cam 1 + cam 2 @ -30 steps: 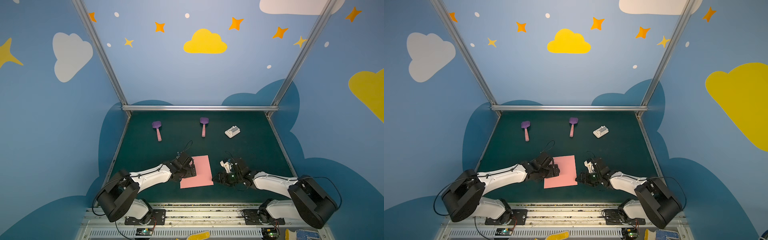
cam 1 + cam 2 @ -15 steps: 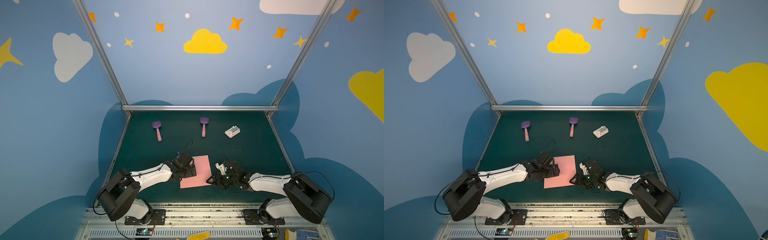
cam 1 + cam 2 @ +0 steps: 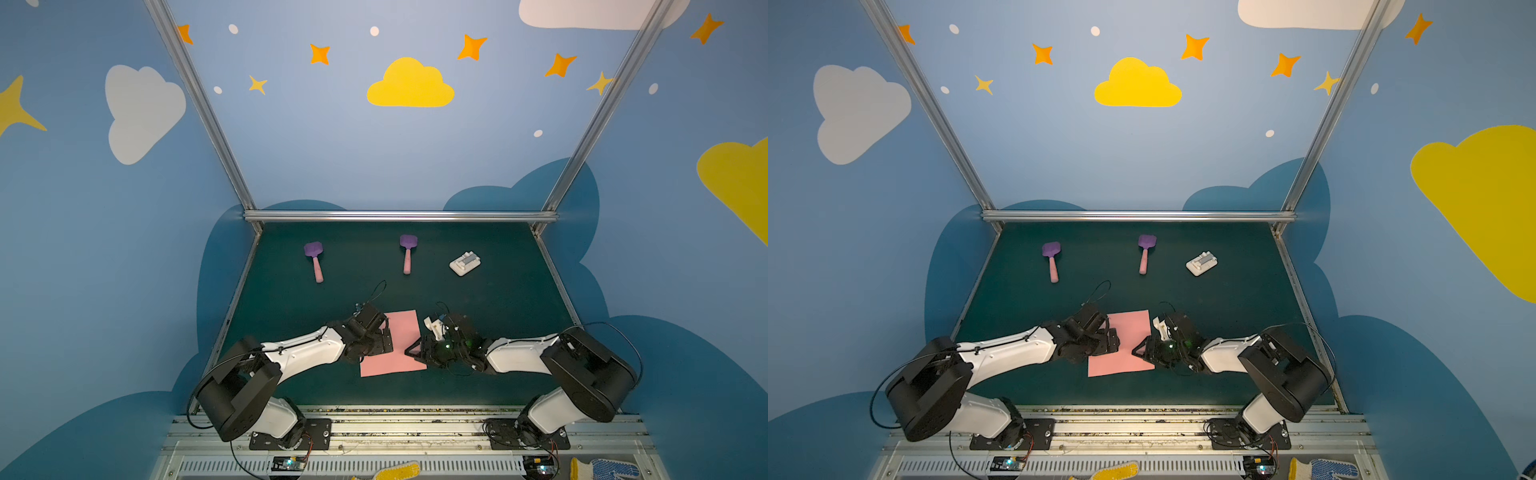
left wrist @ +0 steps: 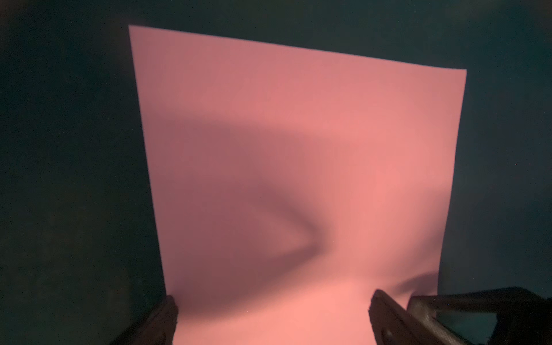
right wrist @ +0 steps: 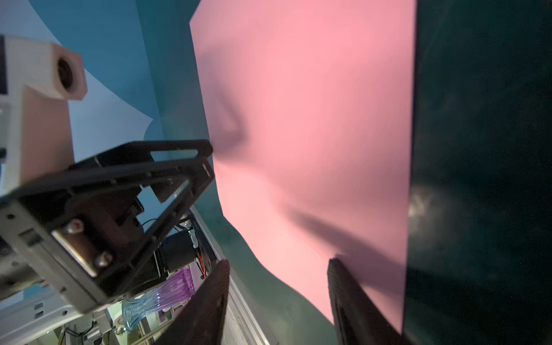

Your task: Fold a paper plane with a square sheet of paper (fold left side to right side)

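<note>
As one sheet (image 3: 400, 337) lies — two spatulas (image 3: 314, 259), one block (image 3: 464, 263).

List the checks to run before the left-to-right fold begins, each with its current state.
1. Square sheet of paper lying on the mat, no fold made: ok.
2. Sheet flat: not ok; it buckles near the right gripper.
3. Left gripper open at the sheet's left edge: ok.
4. Right gripper open at the sheet's right edge: ok.
5. Either gripper actually pinching paper: cannot tell.
6. Spatulas and white block well away from the sheet: ok.
</note>
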Motion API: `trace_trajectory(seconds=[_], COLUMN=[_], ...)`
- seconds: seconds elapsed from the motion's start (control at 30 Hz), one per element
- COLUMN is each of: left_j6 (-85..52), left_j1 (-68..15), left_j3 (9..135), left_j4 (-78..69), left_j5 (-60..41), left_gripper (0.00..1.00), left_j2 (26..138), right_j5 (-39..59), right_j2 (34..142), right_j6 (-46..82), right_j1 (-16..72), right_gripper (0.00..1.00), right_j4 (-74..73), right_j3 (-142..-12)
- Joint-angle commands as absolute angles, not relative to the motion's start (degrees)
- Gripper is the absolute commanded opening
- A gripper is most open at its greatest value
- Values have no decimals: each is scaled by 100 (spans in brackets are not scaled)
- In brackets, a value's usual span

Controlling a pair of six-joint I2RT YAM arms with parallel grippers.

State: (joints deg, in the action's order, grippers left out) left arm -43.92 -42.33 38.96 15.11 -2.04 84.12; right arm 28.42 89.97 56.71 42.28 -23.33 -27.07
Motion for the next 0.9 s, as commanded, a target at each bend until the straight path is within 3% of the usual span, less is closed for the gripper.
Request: trace_trajectory(seconds=[0.0,0.53,0.87], left_j6=[-4338,-4192,-4193], left_j1=[-4227,-3881,-3825], left_j3=[3400,3924,3973], left_j4=[459,1446,1394], left_j5=[-835,-759,-799], left_gripper=[100,100,100], left_j2=[9390,8318,8568], right_j5=[2010,2249,2377], right_j2=[9423,9973,9962], right_j6=[5203,5340,5355], right_j1=[3796,3775,3777], right_gripper=[56,53,52], right_j4=[-1499,-1956,-2001], right_j3=[-2721,-2583,-2634])
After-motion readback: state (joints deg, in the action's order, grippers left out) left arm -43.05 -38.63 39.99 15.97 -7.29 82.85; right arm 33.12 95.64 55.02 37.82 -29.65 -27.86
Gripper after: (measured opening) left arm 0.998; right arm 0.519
